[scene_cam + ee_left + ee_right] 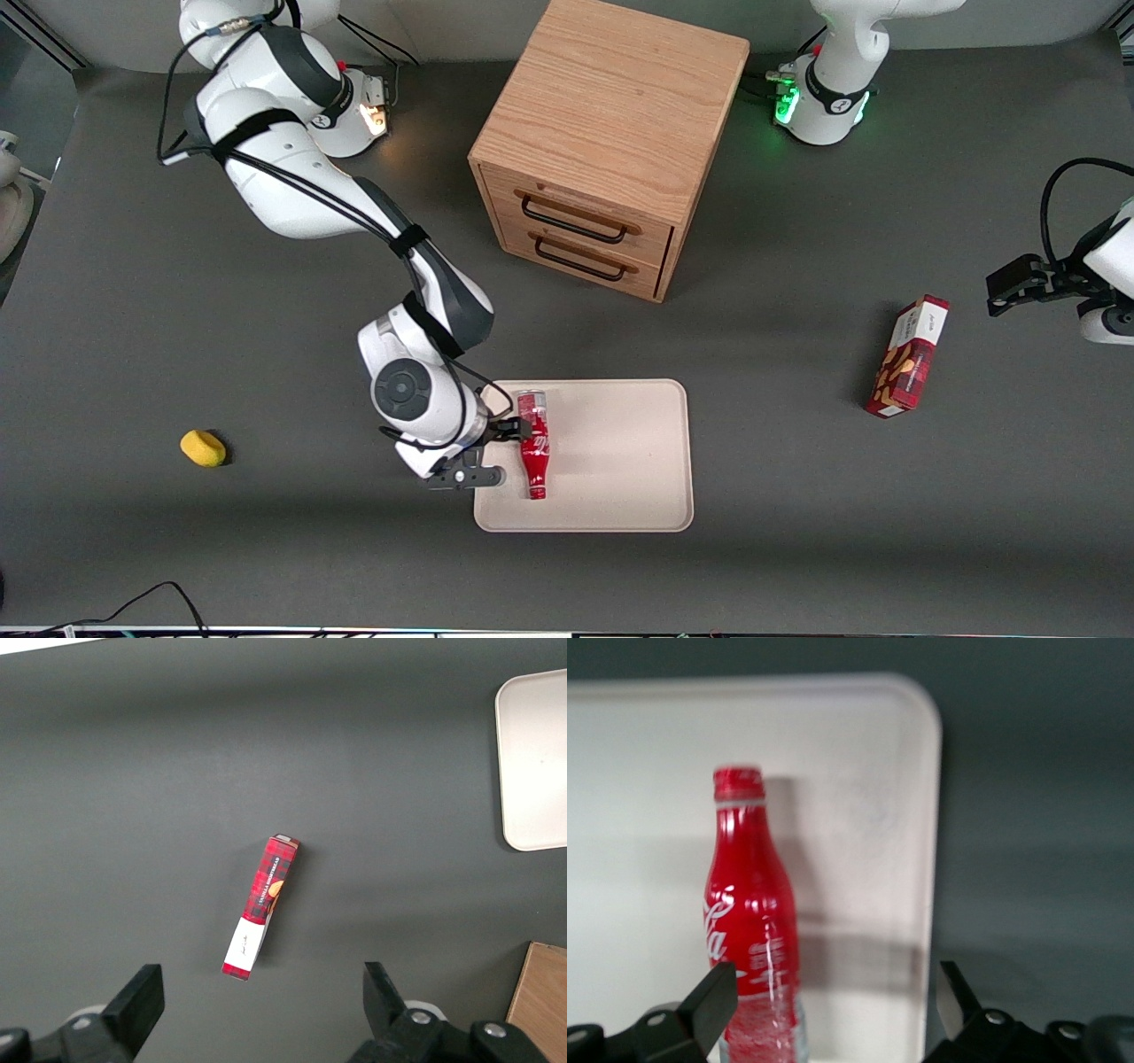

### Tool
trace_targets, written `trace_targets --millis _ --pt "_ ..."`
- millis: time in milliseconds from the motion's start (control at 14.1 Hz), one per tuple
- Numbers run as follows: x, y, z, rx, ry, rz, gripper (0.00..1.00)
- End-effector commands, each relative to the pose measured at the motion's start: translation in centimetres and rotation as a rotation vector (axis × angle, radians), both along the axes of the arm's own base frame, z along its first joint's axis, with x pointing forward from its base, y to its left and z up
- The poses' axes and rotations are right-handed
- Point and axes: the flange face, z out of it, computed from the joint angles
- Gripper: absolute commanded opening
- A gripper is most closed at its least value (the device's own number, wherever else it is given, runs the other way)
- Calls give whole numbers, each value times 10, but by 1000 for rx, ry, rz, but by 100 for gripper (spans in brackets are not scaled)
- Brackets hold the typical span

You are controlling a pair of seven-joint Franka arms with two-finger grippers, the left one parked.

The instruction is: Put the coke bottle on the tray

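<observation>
I have the claw (508, 431) low over the tray's (620, 470) edge toward the working arm's end, fingers spread, with nothing pinched between them. In the right wrist view one finger (709, 1001) sits just beside the coke bottle (751, 921), the other well clear of it. The coke bottle lies flat on the tray, cap end nearest the front camera; part of its white script logo shows, but I can't read the whole word. A small yellow object (203, 447) sits on the dark surface (797, 549) toward the working arm's end. Toward the parked arm's end lies a red snack box (260, 904) whose printing I can't make out. Farthest from the front camera stands the wooden drawer cabinet (611, 133), both drawers shut.
</observation>
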Motion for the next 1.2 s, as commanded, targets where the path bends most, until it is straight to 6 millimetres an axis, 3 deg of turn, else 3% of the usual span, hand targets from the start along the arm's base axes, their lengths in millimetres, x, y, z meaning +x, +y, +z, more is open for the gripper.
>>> trace_targets --millis 0,71,212,354,636,778,848,990,1131 --pt "-19 -43 77 -42 -29 -24 100" --pt "-23 -60 97 -52 -40 -42 100" --pt "-30 -115 131 -82 -55 -89 100" --pt "-53 -168 160 -129 -66 -103 100" --pt "-98 -233 248 -80 -34 -74 100" --pt "-117 -269 273 -86 -29 -53 100" --pt "-126 -281 283 -97 -14 -73 100" --pt "-143 -282 305 -116 10 -77 100" --pt "-150 -280 312 -123 17 -73 100"
